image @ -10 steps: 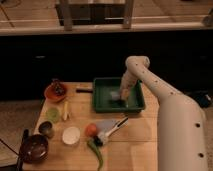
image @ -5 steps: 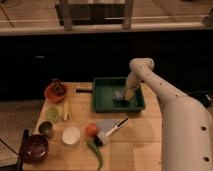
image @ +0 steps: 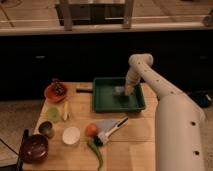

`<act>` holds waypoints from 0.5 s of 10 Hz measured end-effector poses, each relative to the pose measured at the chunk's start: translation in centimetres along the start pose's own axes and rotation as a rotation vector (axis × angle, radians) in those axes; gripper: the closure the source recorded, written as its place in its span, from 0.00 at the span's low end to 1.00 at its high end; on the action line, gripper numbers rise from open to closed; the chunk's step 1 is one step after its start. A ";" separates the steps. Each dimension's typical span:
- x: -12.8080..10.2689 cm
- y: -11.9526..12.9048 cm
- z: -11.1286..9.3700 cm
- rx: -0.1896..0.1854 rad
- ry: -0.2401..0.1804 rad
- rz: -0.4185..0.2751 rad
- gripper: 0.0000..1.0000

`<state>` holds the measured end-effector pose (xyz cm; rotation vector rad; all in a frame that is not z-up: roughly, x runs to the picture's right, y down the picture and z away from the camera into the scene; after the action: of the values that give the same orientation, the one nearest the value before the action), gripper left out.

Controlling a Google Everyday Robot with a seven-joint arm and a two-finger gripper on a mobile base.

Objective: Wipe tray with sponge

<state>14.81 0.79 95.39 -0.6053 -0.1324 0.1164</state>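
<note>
a dark green tray (image: 111, 104) sits at the back of the wooden worktop (image: 127, 142), toward the right side. it is shallow and has a raised rim all around.

a small pale grey-blue sponge (image: 119, 90) moves with the gripper over the tray, in the back part, a bit right of the middle.

the big white arm (image: 172, 115) comes up from the lower right, bends at the top, and reaches down to the tray. the gripper (image: 128, 90) is low over the tray, right up against the right side of the sponge. i cannot tell if the gripper is wide or narrow.

just left of the tray lies a small dark thing (image: 83, 90), too blurry to name. further left is an orange-red bowl (image: 55, 92) with something dark in it.

in front of that bowl are a light green cup (image: 52, 114) and a pale yellow long thing (image: 65, 111), side by side. nearer the front edge are a small dark cup (image: 46, 129), a white bowl (image: 71, 135) and a dark red bowl (image: 34, 147).

in front of the tray lies a flat grey-blue sheet (image: 106, 123) with a knife (image: 113, 129) across it. a round orange-red thing (image: 90, 130) sits at the sheet's left edge. a long green thing (image: 96, 150) lies just in front of it.
</note>
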 end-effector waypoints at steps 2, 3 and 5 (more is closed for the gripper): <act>-3.6 0.8 0.8 -0.021 -0.001 -0.099 1.00; -4.1 1.4 1.0 -0.028 0.001 -0.125 1.00; -4.8 4.3 1.0 -0.048 0.001 -0.201 1.00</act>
<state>9.64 4.18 93.28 -0.6364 -0.1943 -0.0816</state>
